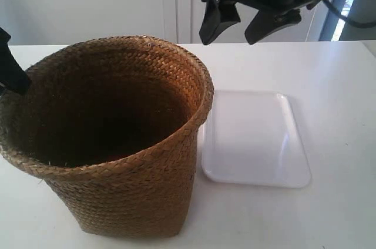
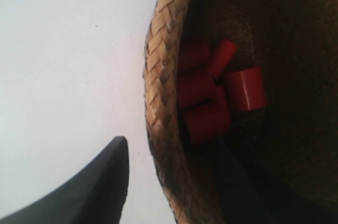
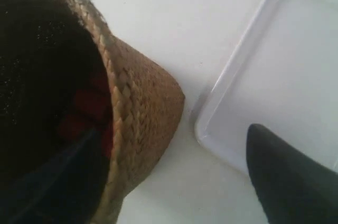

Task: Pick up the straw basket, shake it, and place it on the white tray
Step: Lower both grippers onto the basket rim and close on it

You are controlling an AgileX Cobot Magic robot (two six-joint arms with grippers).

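The straw basket [image 1: 117, 143] stands upright on the white table, just beside the white tray [image 1: 255, 140]. The tray holds nothing. Several red cylinders [image 2: 211, 97] lie inside the basket and show dimly as red cylinders [image 3: 84, 110] in the right wrist view. My left gripper [image 2: 169, 152] is open and straddles the braided rim [image 2: 161, 76], with one finger outside, a gap away from the rim, and the other inside. In the exterior view only one black finger [image 1: 12, 70] shows at the basket's edge. My right gripper [image 1: 238, 29] hangs partly open near the basket's tray-side rim, holding nothing.
The white table [image 1: 335, 78] extends around basket and tray. A white wall or cabinet [image 1: 117, 2] stands behind it. A dark cable [image 1: 352, 17] trails from the arm at the exterior view's right, near a window strip.
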